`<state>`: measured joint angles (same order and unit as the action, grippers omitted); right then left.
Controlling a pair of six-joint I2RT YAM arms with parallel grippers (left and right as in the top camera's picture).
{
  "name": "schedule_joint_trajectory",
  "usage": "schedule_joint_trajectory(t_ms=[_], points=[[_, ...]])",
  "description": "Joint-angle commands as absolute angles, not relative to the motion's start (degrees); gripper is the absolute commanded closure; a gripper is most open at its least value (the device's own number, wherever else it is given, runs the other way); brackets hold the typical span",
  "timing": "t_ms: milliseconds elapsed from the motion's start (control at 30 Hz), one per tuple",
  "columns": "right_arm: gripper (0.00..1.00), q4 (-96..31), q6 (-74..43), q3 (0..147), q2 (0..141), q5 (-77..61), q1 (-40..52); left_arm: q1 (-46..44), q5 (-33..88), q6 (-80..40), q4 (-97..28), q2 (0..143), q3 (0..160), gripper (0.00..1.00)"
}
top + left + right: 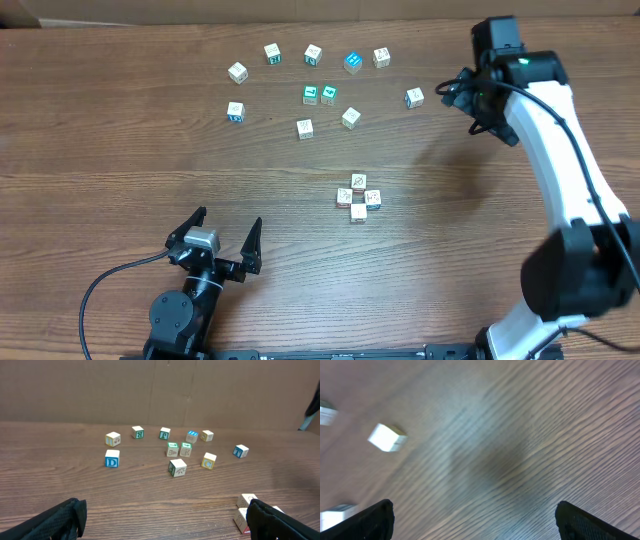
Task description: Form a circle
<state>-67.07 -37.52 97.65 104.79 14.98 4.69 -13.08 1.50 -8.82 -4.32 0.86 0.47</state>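
Note:
The circle [358, 197] is a tight ring of small whitish cubes with printed marks, lying a little right of the table's middle. In the left wrist view part of the circle [246, 509] shows at the lower right, half hidden behind a finger [280, 522]. My left gripper [228, 222] stands open near the front edge, well left of the ring, with nothing between its fingers [165, 521]. Far to the back right my right gripper [458, 102] is raised and open, over bare wood [475, 520], holding nothing.
Several loose lettered cubes [313, 54] lie scattered in an arc at the back of the table, one cube [414, 97] close to the right gripper. The blurred right wrist view shows a white cube [386, 437] at its left. A black cable [105, 280] trails at the front left.

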Motion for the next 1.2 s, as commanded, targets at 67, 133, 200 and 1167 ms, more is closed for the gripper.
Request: schedule_joint_trajectory(t_ms=[67,133,200,1167], points=[[0.0,-66.9,-37.7,98.7,96.1,15.4,4.8,-12.8,2.3,-9.2,-4.4,0.2,0.3,0.01],[0.0,-66.9,-37.7,98.7,93.8,15.4,4.8,-12.8,2.3,-9.2,-4.4,0.2,0.3,0.0],[0.0,-66.9,-37.7,98.7,91.4,15.4,4.8,-12.8,2.3,-9.2,-4.4,0.2,0.3,0.0],[0.0,-69.9,-37.5,97.5,82.5,15.4,4.8,-12.8,2.3,-9.2,-4.4,0.2,0.3,0.0]])
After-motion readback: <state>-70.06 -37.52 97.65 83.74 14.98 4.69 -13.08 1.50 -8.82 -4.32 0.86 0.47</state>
